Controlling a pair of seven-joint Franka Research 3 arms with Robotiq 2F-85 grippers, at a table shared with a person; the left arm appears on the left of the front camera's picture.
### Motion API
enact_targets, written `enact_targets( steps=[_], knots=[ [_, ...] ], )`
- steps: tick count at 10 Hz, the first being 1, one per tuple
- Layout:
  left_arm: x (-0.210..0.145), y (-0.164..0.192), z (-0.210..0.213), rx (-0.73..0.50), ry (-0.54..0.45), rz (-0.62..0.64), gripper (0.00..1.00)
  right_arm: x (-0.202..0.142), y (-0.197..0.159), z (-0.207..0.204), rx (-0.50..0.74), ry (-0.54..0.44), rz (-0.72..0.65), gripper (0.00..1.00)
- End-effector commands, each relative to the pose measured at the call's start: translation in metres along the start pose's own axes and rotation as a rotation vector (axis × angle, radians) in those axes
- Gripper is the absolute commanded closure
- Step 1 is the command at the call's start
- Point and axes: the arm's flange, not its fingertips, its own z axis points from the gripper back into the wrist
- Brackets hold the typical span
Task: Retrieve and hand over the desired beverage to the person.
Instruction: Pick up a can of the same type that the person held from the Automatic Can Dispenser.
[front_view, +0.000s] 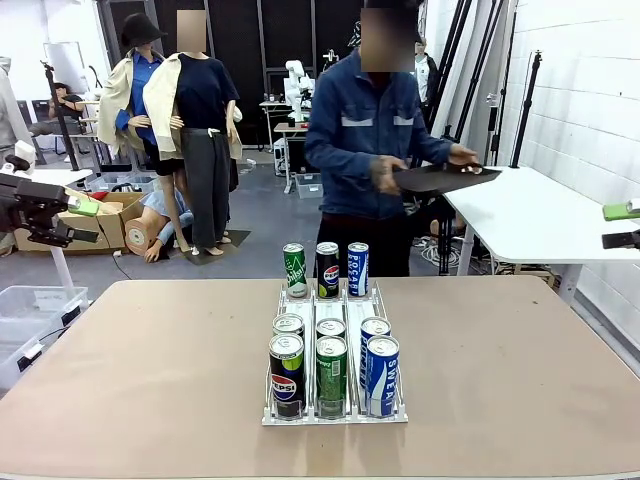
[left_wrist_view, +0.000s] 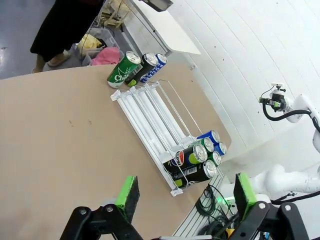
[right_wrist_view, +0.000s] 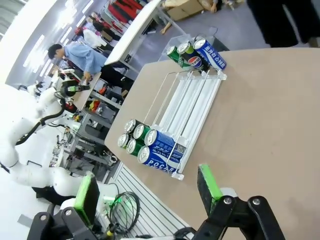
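- Left gripper (left_wrist_view: 186, 200), black with green pads: well left of the clear plastic three-lane can rack (front_view: 306, 304), jaws spread wide, nothing between them.
- Rack's left lane, near end: black Pepsi can (front_view: 286, 375), and another can touches it from behind. A slim green can (front_view: 294, 270) stands just past the far end.
- Middle lane, near end: green soda can (front_view: 331, 374), with one more behind it. A second Pepsi stands past the far end.
- Right lane, near end: blue Pocari Sweat can (front_view: 381, 374), one behind, and one past the far end.
- Wanted drink: cannot tell which.
- Handling (judgement): the cans are probably full, so moderate weight. Walls are stiff but thin and dent if squeezed hard. The skin is smooth and slippery.
- Take hold mid-body, across the width. Neighbouring cans sit very close, so there is little room for fingers.
- Person in blue denim jacket (front_view: 372, 130): beyond the rack's far end, holding a dark flat tray (front_view: 440, 178).
- Right gripper (right_wrist_view: 148, 192): well right of the rack, released and empty.
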Motion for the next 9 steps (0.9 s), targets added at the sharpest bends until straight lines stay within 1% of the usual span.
enact_targets(
  steps=[1, 9],
  knots=[
    [-0.0001, 0.0003, 0.001, -0.001, -0.003, 0.005, 0.0, -0.0011, -0.001, 0.0021, 0.005, -0.001, -0.001, 0.0],
    [-0.0001, 0.0003, 0.001, -0.001, -0.003, 0.005, 0.0, -0.0011, -0.001, 0.0021, 0.005, -0.001, -0.001, 0.0]
  ],
)
